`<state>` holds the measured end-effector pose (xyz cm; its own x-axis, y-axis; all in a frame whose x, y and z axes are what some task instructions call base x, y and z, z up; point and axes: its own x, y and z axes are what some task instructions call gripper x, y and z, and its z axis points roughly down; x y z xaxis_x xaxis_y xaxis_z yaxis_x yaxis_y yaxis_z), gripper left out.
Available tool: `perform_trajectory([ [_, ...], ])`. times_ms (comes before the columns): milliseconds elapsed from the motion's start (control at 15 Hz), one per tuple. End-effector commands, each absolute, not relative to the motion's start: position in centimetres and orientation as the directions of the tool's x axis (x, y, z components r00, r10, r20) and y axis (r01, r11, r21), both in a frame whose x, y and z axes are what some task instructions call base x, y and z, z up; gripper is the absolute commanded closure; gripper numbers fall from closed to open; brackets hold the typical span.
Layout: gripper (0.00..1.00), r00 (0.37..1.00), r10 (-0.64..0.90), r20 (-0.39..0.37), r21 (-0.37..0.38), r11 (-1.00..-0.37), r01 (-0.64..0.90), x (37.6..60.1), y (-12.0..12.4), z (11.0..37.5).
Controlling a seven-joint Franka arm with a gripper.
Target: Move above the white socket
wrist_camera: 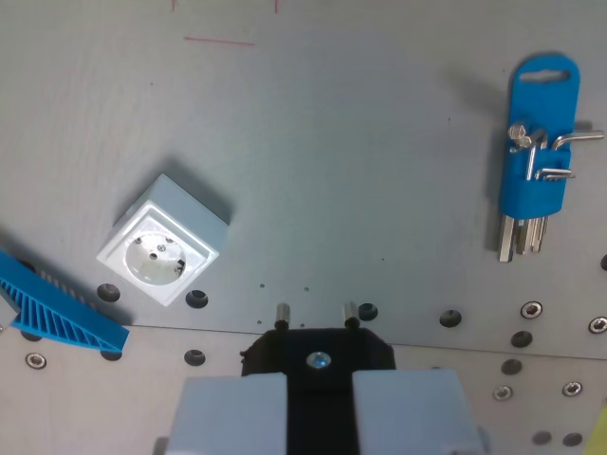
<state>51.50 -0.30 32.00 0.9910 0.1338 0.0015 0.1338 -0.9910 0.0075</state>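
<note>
**Bench contents, wrist view**

- White square plastic socket point(163, 241): sits on the grey metal bench point(360, 161), toward the wrist view's left, turned diagonally, face up.
- Blue ribbed plastic part point(59, 315): at the left edge, near the socket, apart from it.
- Blue plastic holder of metal hex keys point(537, 156): near the right edge, well apart from the socket.
- Gripper point(316, 311): at the bottom edge, holding a black plug with two metal pins; it is right of the socket, not above it.

Wrist view straight down onto table point(360, 190)
</note>
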Motion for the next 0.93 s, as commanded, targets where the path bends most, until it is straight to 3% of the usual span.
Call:
perform_trajectory([
  [67,1.00,0.991,0.134,0.002,0.008,-0.991,0.134,51.49,-0.31,32.00],
  [933,1.00,0.978,0.207,0.017,0.009,-0.978,0.207,51.02,0.03,31.12],
])
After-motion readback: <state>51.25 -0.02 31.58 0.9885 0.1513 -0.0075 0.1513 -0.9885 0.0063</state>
